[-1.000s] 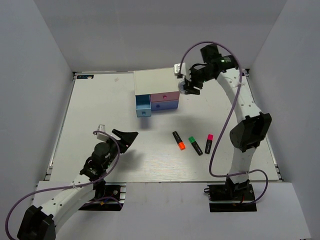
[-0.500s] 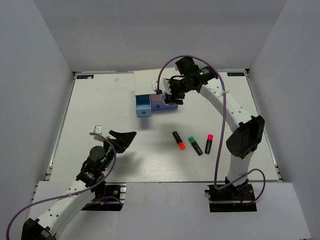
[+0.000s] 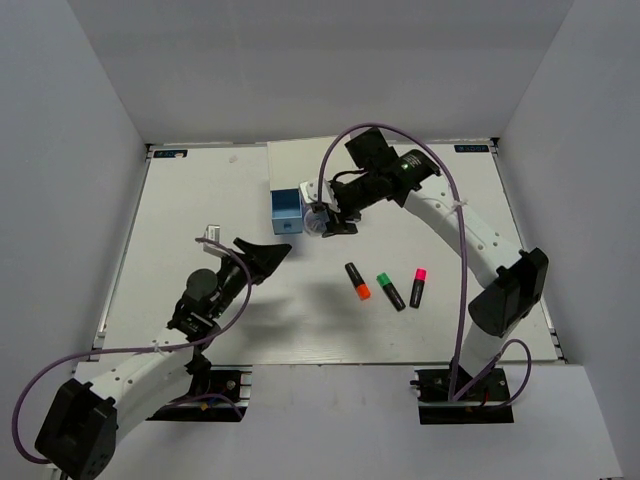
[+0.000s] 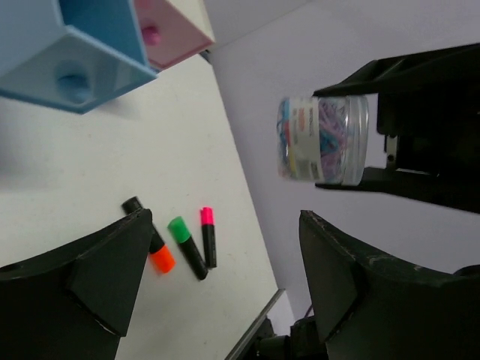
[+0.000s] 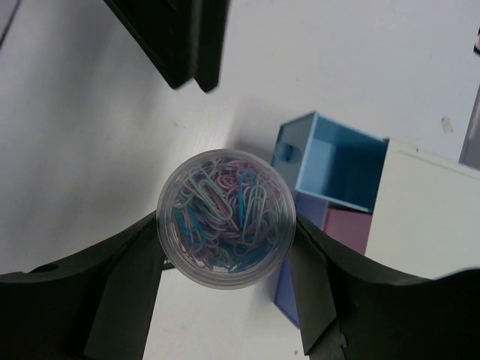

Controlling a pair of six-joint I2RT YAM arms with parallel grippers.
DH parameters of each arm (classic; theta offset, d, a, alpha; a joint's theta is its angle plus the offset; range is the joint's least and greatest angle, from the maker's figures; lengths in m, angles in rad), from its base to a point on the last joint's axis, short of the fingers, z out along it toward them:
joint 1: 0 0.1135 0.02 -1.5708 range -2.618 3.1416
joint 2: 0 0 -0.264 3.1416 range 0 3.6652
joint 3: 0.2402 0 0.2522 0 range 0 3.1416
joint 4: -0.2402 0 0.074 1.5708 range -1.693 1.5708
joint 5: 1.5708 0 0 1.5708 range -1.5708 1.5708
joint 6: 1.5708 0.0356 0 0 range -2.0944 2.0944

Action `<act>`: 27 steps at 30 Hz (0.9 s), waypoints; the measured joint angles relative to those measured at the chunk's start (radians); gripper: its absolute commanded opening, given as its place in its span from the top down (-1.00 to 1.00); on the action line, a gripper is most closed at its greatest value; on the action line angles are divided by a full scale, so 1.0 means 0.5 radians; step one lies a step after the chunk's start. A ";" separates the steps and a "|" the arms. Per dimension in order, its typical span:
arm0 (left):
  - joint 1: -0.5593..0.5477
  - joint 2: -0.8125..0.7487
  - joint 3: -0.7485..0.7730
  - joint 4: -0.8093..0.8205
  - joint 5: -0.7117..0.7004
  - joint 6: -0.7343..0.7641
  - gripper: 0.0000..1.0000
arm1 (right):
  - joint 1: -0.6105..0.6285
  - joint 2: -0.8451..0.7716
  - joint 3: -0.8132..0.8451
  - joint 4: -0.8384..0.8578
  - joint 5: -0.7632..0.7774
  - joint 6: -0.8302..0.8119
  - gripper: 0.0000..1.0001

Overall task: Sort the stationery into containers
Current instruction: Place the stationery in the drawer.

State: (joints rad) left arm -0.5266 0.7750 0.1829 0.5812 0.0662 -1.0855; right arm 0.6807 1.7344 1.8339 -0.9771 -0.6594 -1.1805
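The left pincer (image 3: 241, 246) hangs over the near-left part of the surface (image 3: 200, 190). Its jaws are spread wide with nothing between them, and it points towards the chest, probably moving in to take what the right pincer holds.

At the far middle stands the white chest (image 3: 305, 163). Its blue drawer (image 3: 286, 210) is pulled out and open at the top, ready to take something. The pink drawer (image 4: 169, 30) beside it looks pushed in.

Just right of the blue drawer, the right pincer (image 3: 322, 219) is closed on a clear round tub (image 5: 223, 219) of coloured paper clips. It grips the tub by its sides and holds it up off the surface, close to the open drawer. The arm reaches in from the right, so the tub seems bound for that drawer, though it is not yet over the opening.

Further right and nearer, the orange marker (image 3: 358, 281), green marker (image 3: 391, 291) and pink marker (image 3: 418, 287) lie side by side on the surface. They are well apart from the chest and not yet sorted.
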 measured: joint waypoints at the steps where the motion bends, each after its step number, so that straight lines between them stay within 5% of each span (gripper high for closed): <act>1: 0.000 0.019 0.013 0.039 0.011 0.000 -0.80 | 0.014 -0.023 -0.020 0.012 -0.018 0.007 0.57; 24: 0.000 0.122 0.153 0.240 0.248 -0.043 -0.84 | 0.269 -0.117 -0.282 0.301 -0.136 0.254 0.57; 27: 0.000 0.124 0.162 0.211 0.270 -0.043 -0.65 | 0.295 -0.114 -0.282 0.317 -0.139 0.269 0.54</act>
State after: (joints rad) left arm -0.5266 0.8371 0.2638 0.6865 0.2012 -1.1069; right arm 0.8284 1.6775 1.6932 -0.8185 -0.7288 -1.0462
